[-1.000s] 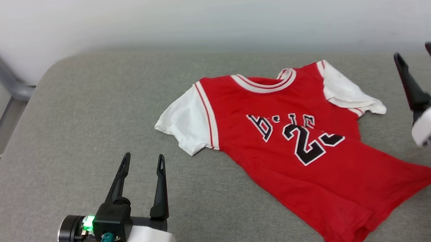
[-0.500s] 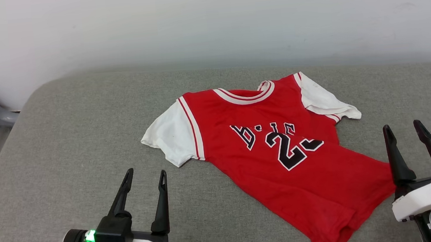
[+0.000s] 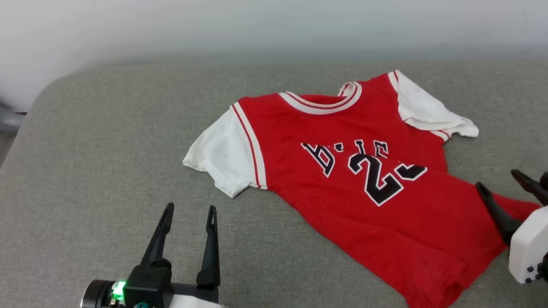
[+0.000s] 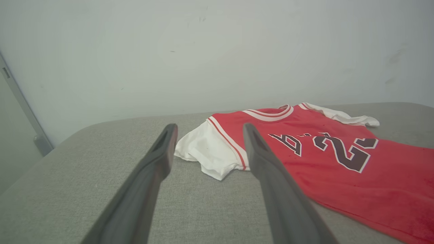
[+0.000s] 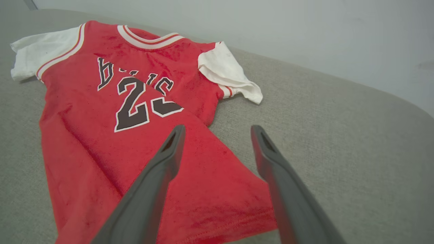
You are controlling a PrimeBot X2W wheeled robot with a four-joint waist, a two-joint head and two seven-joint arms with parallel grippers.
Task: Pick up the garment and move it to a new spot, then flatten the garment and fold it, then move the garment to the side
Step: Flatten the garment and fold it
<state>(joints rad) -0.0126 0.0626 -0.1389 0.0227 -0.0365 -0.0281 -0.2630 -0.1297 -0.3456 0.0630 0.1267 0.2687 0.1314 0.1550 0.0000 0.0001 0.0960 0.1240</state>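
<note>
Right jaws lowered, spread, straddling garment [image 5: 101, 142] edge in wrist view; left jaws spread.

Red shirt [image 3: 359, 226] with white sleeves, striped trim, black "23" print up. Lying skewed on grey cushion [image 3: 105, 154], collar far, hem near, wrinkled across lettering, one sleeve bunched.

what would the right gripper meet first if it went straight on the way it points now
Most likely the garment: the right gripper, jaws open, points at its red side edge, with the grey cushion just beside. Depth is unclear.
</note>
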